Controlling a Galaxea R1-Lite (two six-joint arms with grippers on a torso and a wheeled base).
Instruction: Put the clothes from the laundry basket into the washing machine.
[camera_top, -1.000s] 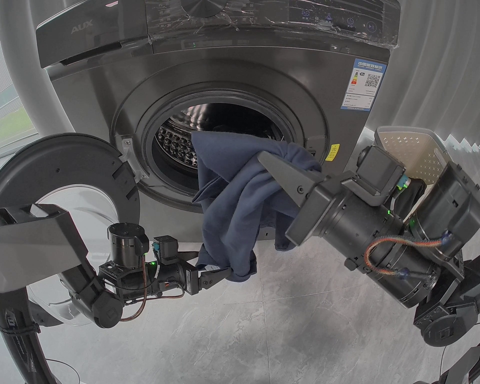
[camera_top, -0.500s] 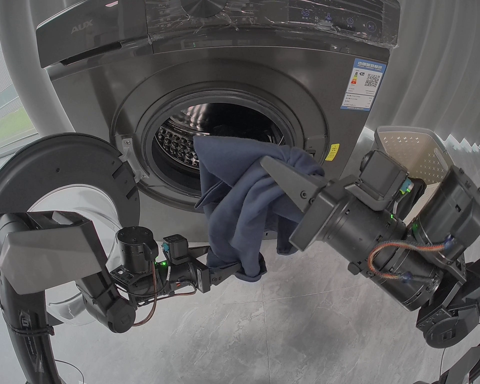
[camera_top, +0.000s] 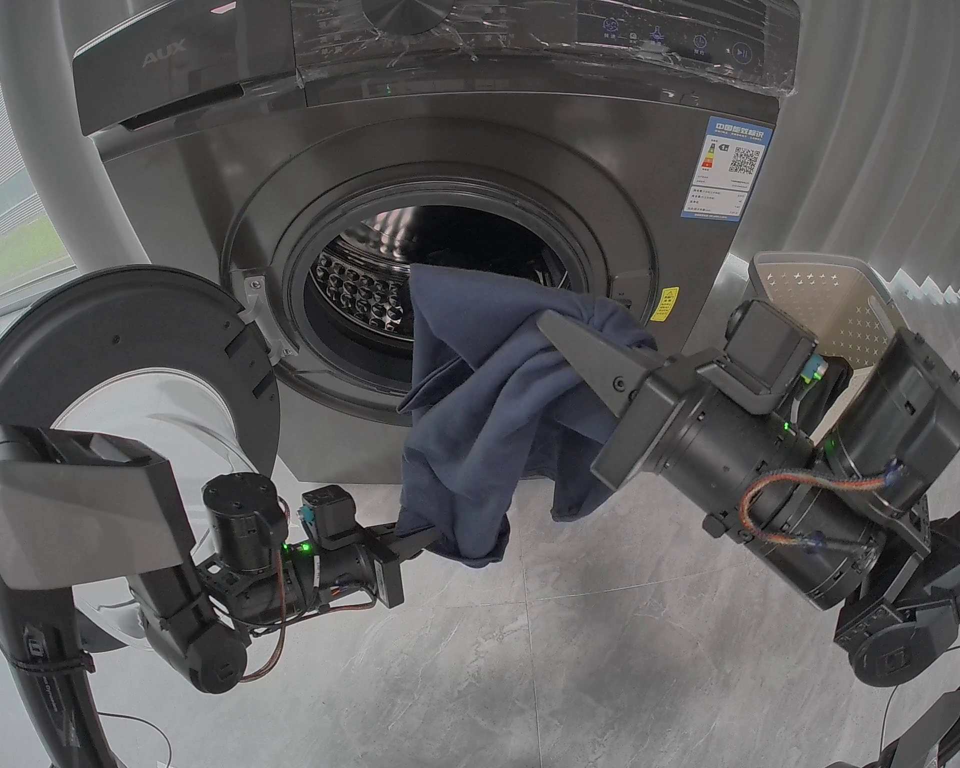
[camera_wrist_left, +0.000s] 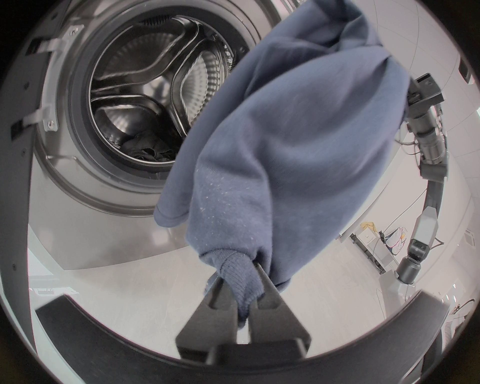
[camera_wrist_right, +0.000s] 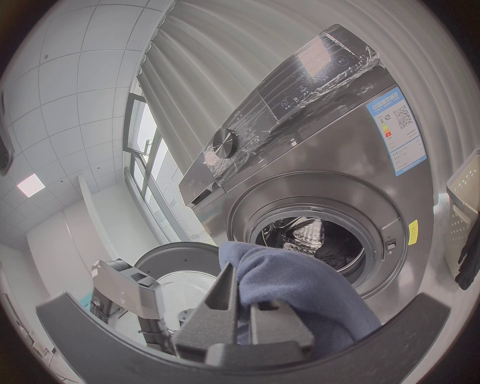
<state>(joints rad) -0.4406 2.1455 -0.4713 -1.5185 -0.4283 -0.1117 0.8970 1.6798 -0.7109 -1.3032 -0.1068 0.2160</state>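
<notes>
The left gripper (camera_wrist_left: 244, 296) is clamped on the ribbed cuff at the low end of a blue sweatshirt (camera_wrist_left: 300, 150). The right gripper (camera_wrist_right: 243, 299) is closed on a bunched fold near the top of the garment, so the cloth is slung between the two. It hangs in front of the open mouth of the washing machine (camera_top: 200, 200). Its upper fold is across the drum opening (camera_top: 450, 240) and its lowest loop is clear of the floor. I cannot tell whether it touches the rim. The sweatshirt looks like thick, soft knit: light, quite limp, in no way fragile, and not slippery between the pads. It will likely sag, swing and trail its loose sleeve, so it could catch on the door seal. The present holds seem sensible, since a cuff and a gathered bunch give the fingers bulk to bite on. A dark garment (camera_wrist_left: 145, 147) already lies in the drum. The round door (camera_top: 130, 330) stands swung open on the left, and the pale perforated laundry basket (camera_top: 830, 300) sits to the right of the machine. For writing, the front carries a blue-and-white rating label (camera_top: 727, 168) with a code square, a small yellow sticker (camera_top: 664, 304) and maker's lettering on the drawer (camera_top: 162, 50). There are also lit symbols on the film-wrapped control panel (camera_top: 650, 40).
</notes>
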